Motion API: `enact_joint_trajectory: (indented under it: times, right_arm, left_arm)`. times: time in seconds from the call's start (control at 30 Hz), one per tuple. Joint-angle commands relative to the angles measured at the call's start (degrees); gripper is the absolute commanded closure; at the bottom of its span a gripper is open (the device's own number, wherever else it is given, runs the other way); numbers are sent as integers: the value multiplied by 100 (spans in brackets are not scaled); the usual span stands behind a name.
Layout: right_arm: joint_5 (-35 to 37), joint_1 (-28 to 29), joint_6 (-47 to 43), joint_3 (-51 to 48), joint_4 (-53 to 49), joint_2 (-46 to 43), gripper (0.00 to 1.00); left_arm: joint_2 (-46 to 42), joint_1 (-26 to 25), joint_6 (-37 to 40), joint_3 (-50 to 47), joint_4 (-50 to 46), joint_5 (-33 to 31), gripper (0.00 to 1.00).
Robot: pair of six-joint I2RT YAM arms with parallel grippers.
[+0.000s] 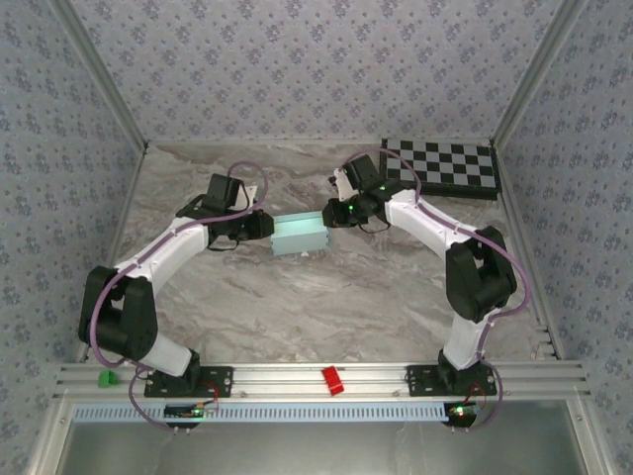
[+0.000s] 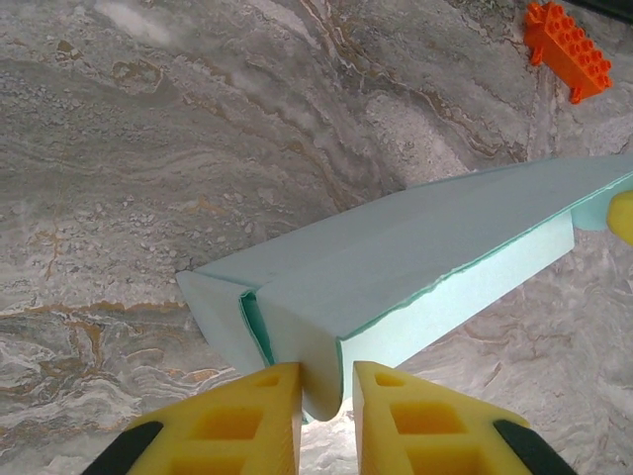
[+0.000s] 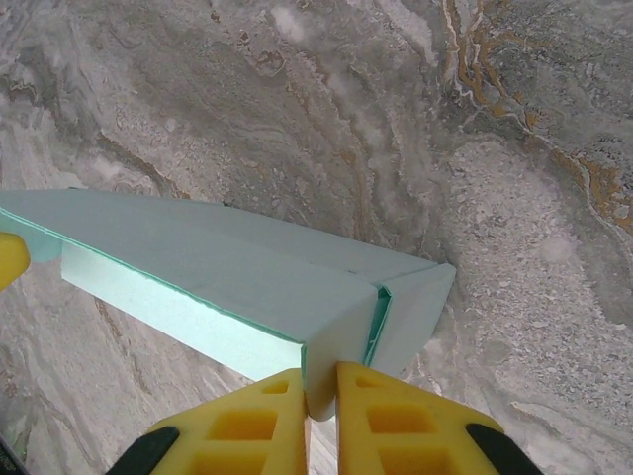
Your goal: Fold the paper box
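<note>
The paper box (image 1: pixel 300 236) lies on the counter (image 1: pixel 297 317); left claw (image 2: pixel 326 392) pinches one end; right claw (image 3: pixel 318 392) pinches the other.

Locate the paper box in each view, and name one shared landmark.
Top external: box at centre of table.
Left wrist: box from bottom centre to right edge, in left pincer.
Right wrist: box from bottom centre to left edge, in right pincer.
Shared landmark: marbled table.

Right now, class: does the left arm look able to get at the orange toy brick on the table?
Probably not yet. The left gripper is shut on one end of the paper box, and the orange brick lies apart on the table beyond it. It would likely have to let go first.
</note>
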Motion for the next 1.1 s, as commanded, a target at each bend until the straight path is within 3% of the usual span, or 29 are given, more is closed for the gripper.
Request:
enact_joint_trajectory:
  times: [0.0, 0.37, 1.07]
  right_arm:
    - [34, 99, -55, -27, -104, 84, 88]
    - [129, 192, -59, -141, -116, 107, 91]
    - [249, 336, -24, -648, 1, -24, 93]
  left_arm:
    - [-2, -10, 84, 9, -43, 44, 81]
    - [-28, -34, 146, -142, -90, -84, 87]
    - [-84, -194, 266, -483, -158, -366, 87]
